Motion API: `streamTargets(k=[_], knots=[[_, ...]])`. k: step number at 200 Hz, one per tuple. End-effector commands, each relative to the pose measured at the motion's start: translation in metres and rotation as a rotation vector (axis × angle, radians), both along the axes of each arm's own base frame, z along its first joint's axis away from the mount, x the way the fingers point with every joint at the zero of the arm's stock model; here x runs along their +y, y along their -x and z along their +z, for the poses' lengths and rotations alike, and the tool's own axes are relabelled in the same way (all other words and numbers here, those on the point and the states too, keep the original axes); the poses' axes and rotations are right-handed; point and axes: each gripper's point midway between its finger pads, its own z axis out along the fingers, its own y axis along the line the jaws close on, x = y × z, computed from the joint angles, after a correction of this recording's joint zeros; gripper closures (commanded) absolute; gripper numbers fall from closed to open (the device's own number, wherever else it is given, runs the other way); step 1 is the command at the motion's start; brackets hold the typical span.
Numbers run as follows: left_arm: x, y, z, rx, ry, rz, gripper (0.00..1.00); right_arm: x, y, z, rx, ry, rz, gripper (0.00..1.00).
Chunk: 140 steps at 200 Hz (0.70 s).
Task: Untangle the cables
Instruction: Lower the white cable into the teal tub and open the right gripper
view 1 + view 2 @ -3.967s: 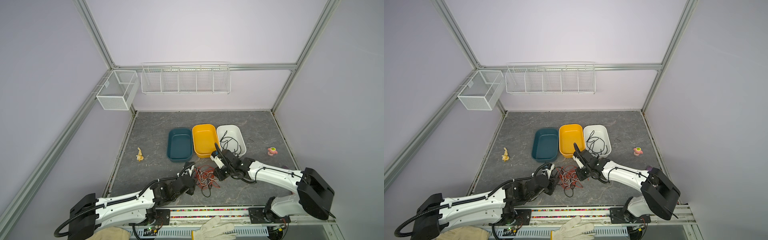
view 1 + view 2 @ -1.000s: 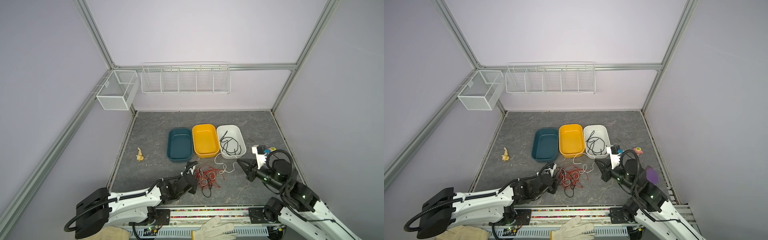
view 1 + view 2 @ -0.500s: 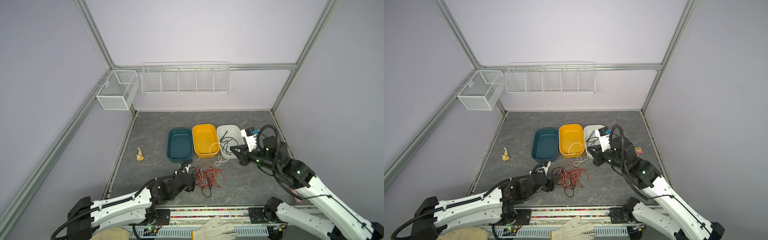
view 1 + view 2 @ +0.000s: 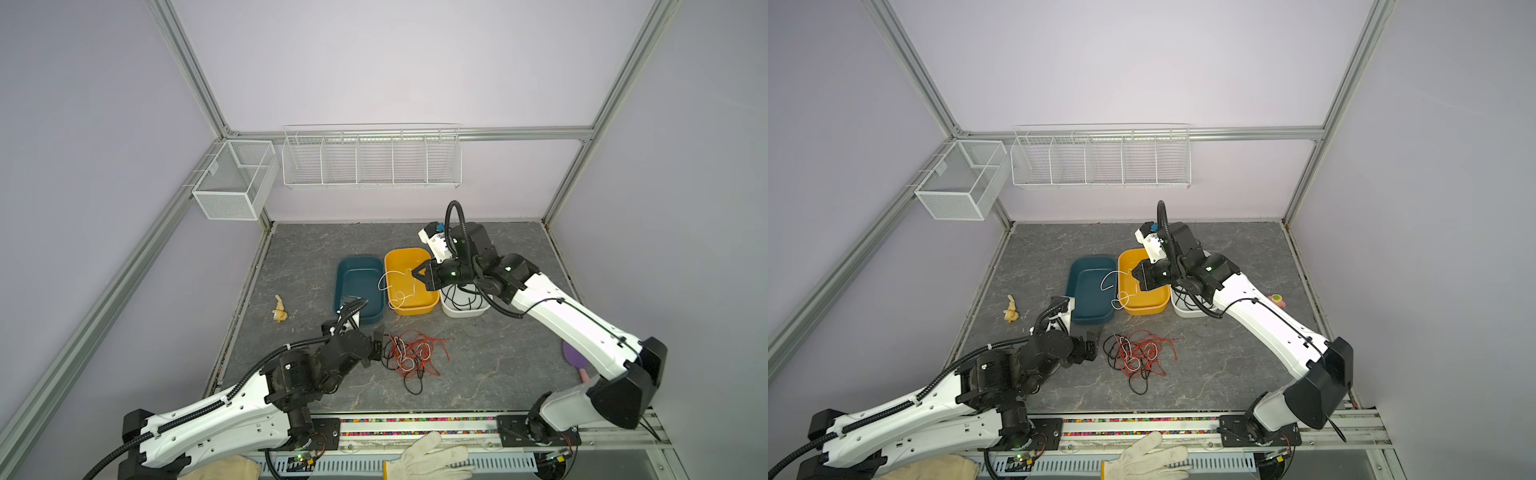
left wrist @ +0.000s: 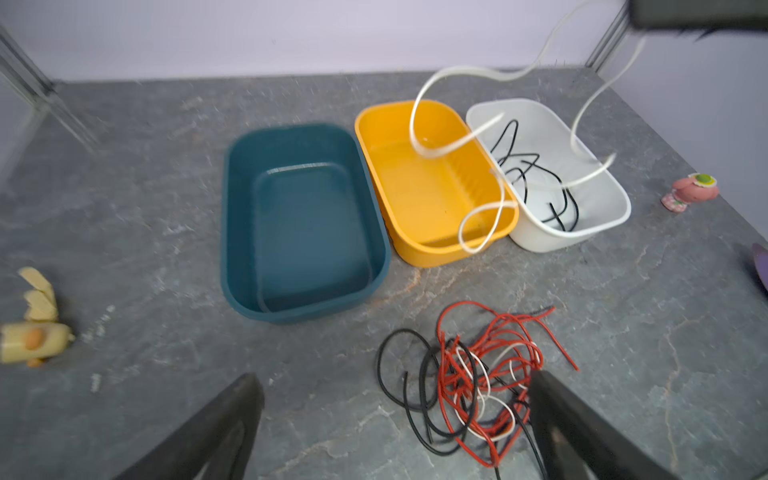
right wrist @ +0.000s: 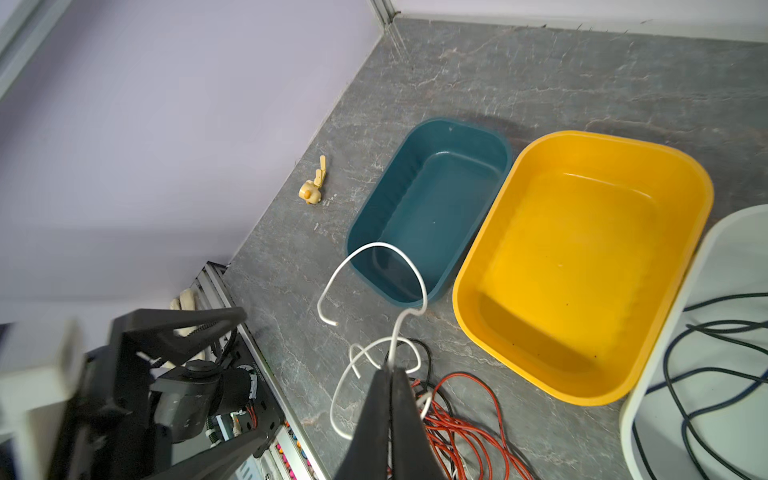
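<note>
A tangle of red-orange, black and white cables (image 4: 409,355) (image 4: 1140,353) lies on the grey table in front of the bins. My left gripper (image 4: 379,344) (image 5: 395,376) is open just left of the tangle, and both fingers are in the air, clear of the pile. My right gripper (image 4: 413,273) (image 6: 388,372) is shut on a white cable (image 4: 384,282) (image 6: 374,246). It holds the cable in the air over the yellow bin (image 4: 415,311), clear of the pile, with curled loops hanging free. Black cables (image 4: 455,300) lie in the white bin (image 4: 463,312).
An empty teal bin (image 4: 357,278) stands left of the yellow one. A yellow toy (image 4: 280,311) lies near the left wall, and a pink toy (image 4: 1276,298) and a purple object (image 4: 573,357) lie at the right. Wire baskets (image 4: 370,160) hang on the back wall. A glove (image 4: 428,457) lies on the front rail.
My right gripper pulled the white cable out of the tangle, then raised it toward the back, over the yellow bin. My left gripper opened and drew back slightly from the pile.
</note>
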Motion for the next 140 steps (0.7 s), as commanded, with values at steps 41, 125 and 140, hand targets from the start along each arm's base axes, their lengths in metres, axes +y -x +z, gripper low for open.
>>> streamTargets(k=[41,125,140], knots=[[0.066,-0.022,0.026,-0.251,-0.153,0.124,0.01,0.047,-0.028,-0.003,0.057,-0.028,0.077,0.93],[0.066,-0.029,-0.01,-0.237,-0.125,0.098,0.01,0.09,-0.063,-0.044,0.149,0.053,0.091,0.94],[0.073,-0.031,-0.007,-0.247,-0.116,0.136,0.01,0.097,-0.067,-0.058,0.16,0.09,0.093,0.93]])
